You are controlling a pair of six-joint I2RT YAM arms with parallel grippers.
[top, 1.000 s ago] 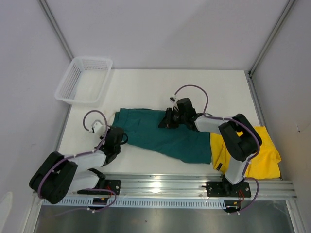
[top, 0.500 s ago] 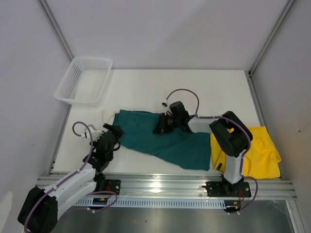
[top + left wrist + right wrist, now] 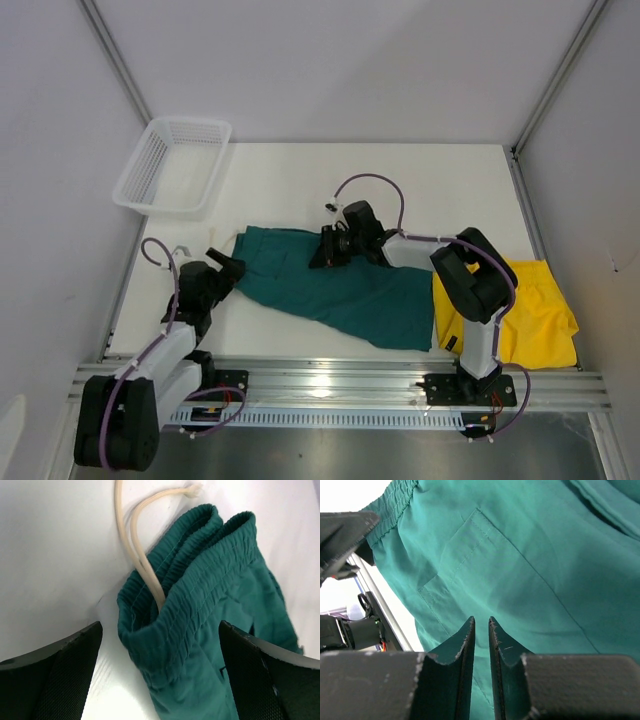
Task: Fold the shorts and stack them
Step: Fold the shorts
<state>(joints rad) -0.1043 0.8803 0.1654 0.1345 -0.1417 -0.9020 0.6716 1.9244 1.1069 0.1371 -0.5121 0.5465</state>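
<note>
There are two pairs of soft fabric shorts: one pair of dark teal-green shorts [image 3: 340,290] and one pair of bright yellow shorts [image 3: 545,310]. There is one white plastic mesh basket [image 3: 135,185] and one white bench [image 3: 420,185]. There are two black two-finger grippers, the left gripper [image 3: 160,630] and the right gripper [image 3: 481,622]. One pale cream drawstring [image 3: 142,555] shows at the teal waistband, seemingly a single cord doubled into two strands.
</note>
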